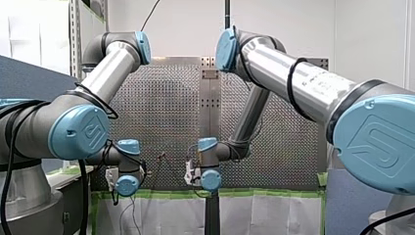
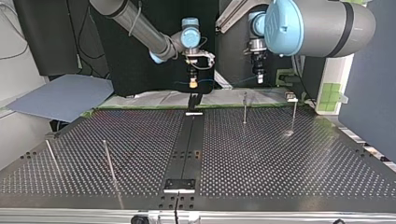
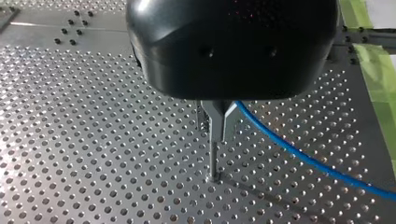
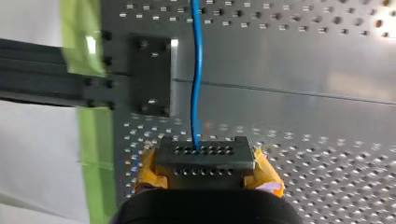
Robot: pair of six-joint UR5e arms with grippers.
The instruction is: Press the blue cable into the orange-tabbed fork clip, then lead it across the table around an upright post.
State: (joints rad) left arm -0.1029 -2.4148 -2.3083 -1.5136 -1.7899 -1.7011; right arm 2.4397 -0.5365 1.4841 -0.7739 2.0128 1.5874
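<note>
My left claw pinches the blue cable just above a post on the counter (fingers closed); my right claw grips the black block at the end of the same cable.

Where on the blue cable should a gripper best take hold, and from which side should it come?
Probably the straight free stretch of the blue cable over the perforated table, clear of the upright post. Come from above, fingers across its run: it is thin, and nothing stands beside it there. My left gripper seems shut on it near the post.
</note>
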